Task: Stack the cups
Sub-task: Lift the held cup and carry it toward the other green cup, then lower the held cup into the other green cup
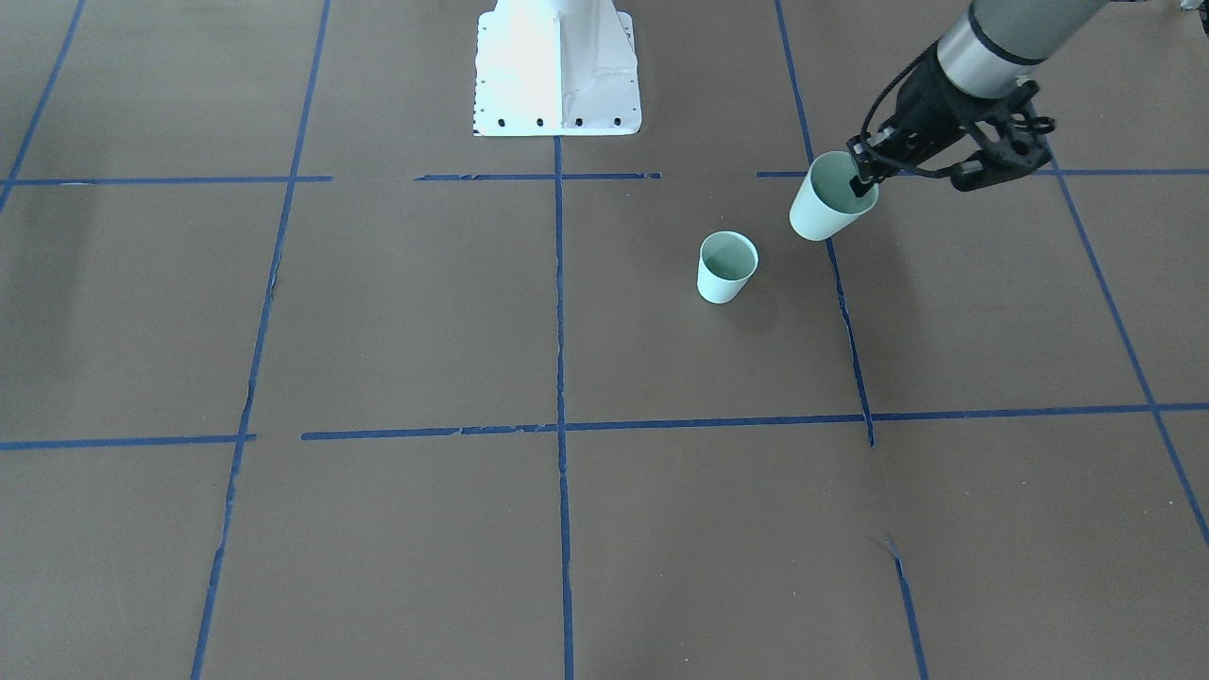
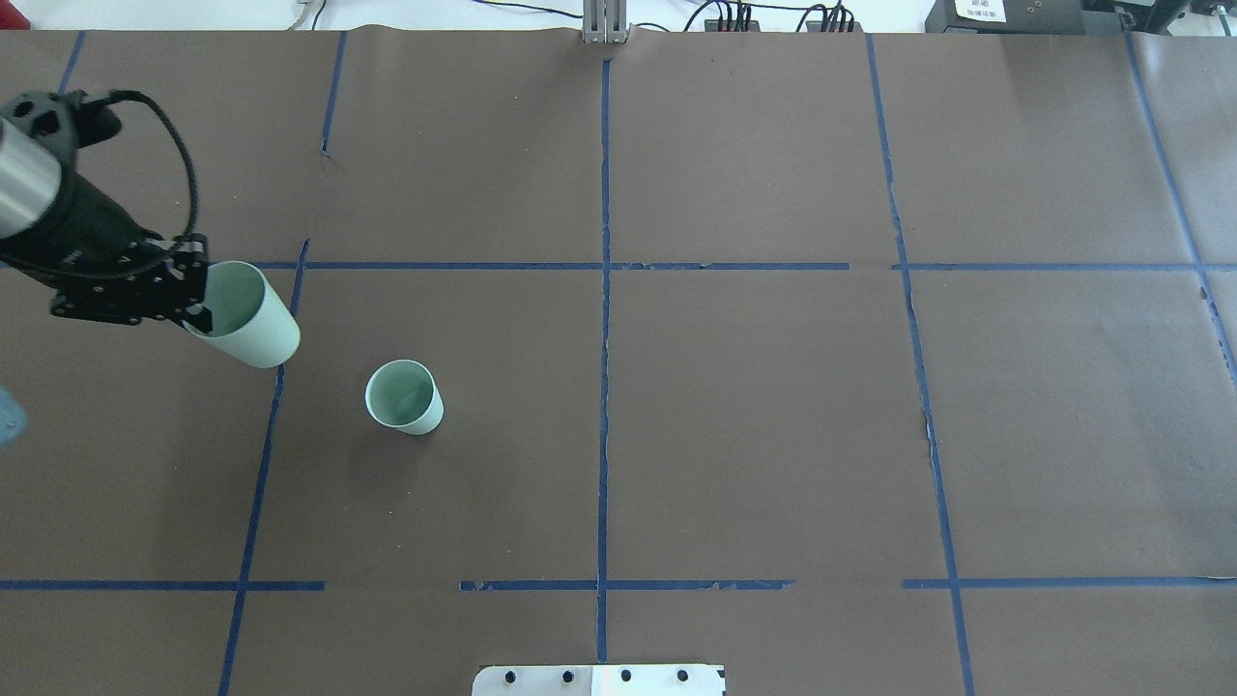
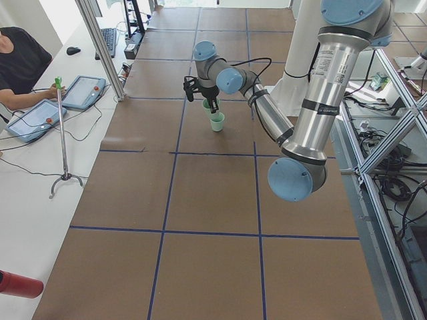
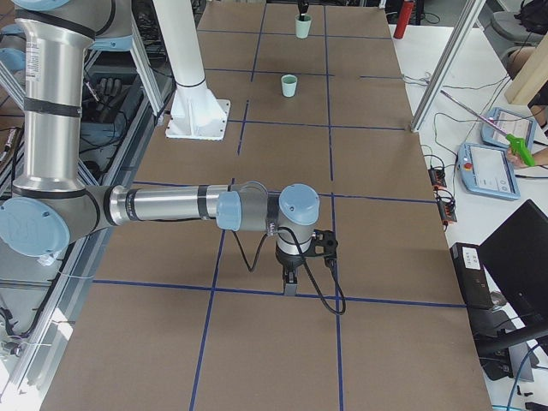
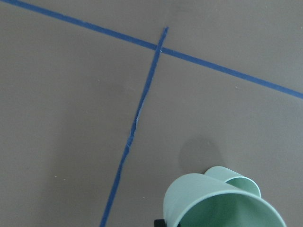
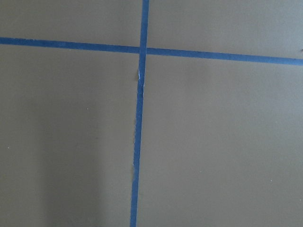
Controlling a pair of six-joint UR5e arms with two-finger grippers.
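Observation:
My left gripper (image 2: 198,311) is shut on the rim of one pale mint-green cup (image 2: 249,321), with one finger inside and one outside. It holds that cup tilted above the table, as the front view also shows (image 1: 831,200). The other cup (image 2: 404,396) stands upright on the brown table, to the right of and nearer than the held one, and apart from it (image 1: 727,267). In the left wrist view the held cup (image 5: 213,203) fills the bottom and the standing cup's rim (image 5: 242,181) peeks out behind it. My right gripper (image 4: 289,287) points down at the table far from both cups; I cannot tell whether it is open.
Blue tape lines (image 2: 605,290) divide the brown table cover. The white robot base (image 1: 557,66) stands at the table's robot side. An operator (image 3: 20,60) with tablets (image 3: 83,91) sits beyond the far edge in the left side view.

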